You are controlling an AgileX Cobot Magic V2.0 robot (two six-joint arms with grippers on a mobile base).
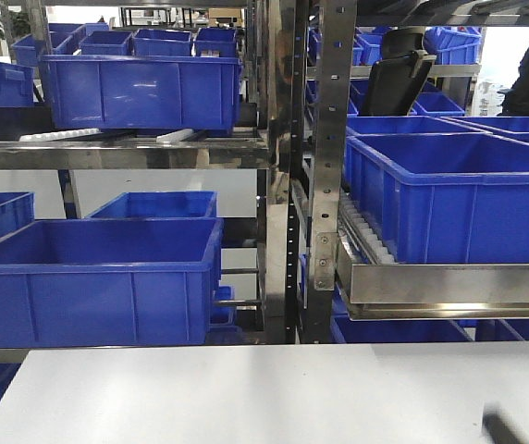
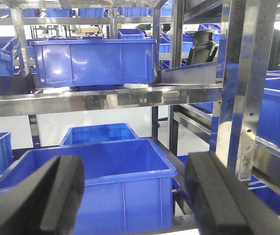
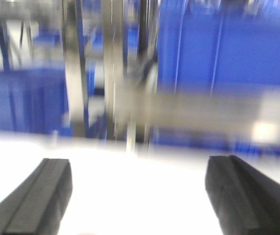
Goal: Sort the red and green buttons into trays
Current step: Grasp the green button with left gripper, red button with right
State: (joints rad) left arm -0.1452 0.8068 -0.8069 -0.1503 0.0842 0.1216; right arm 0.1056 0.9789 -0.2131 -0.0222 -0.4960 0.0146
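Though wide agape and empty, left claw (image 2: 135, 176) and right claw (image 3: 140, 171) before steel racking (image 1: 321, 166) of blue crates (image 1: 140, 92).

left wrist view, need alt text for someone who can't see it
Two black fingers of the open left gripper frame the bottom of the view, holding nothing. Beyond them, deep blue crates sit on the shelves of a steel rack.

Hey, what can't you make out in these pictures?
Buttons and trays: in no view; front view's table is cut off below.
Right wrist view: motion blur smears everything beyond the right gripper.
Front view, lower right: dark blurred right gripper, cut by the edge.
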